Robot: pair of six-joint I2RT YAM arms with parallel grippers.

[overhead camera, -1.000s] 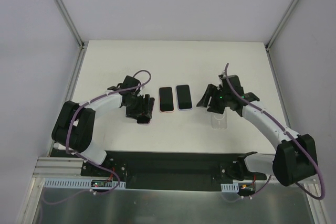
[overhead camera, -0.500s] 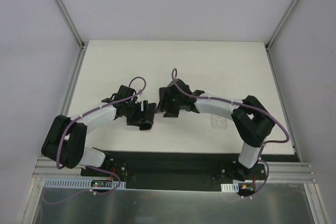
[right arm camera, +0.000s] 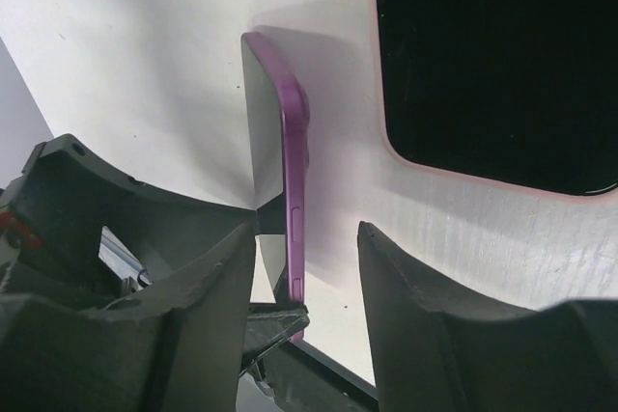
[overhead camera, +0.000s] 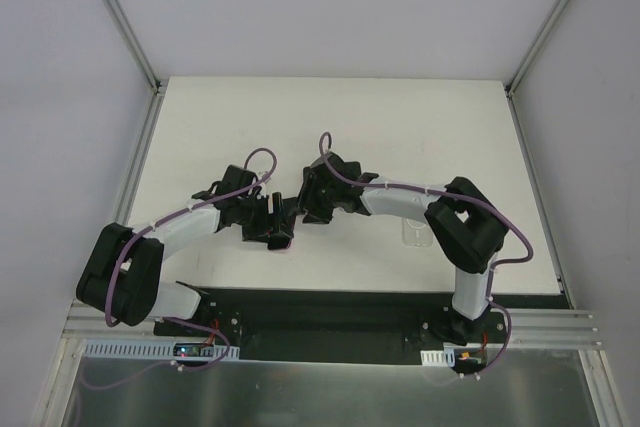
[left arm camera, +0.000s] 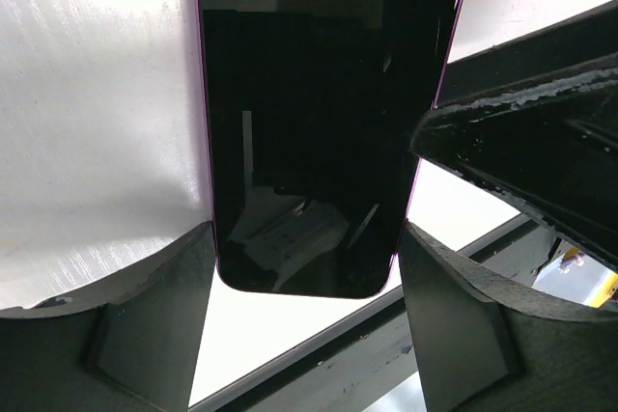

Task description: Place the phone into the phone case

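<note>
Because the phone (left arm camera: 319, 123) is thin, hard and smooth, it could slip, so I think its long sides are the best place to hold. Farther off, at four o'clock from the grippers, lies the clear case (overhead camera: 418, 233), and no phone is in it yet. Next, the left gripper (overhead camera: 276, 223) squeezes the purple-edged phone, tipped up on one long side. At its one o'clock, the right gripper (right arm camera: 305, 238) is open around that phone, not touching. Close by, a second phone (right arm camera: 492, 55) lies flat on the table (overhead camera: 330, 117). I can read no words or brand.
</note>
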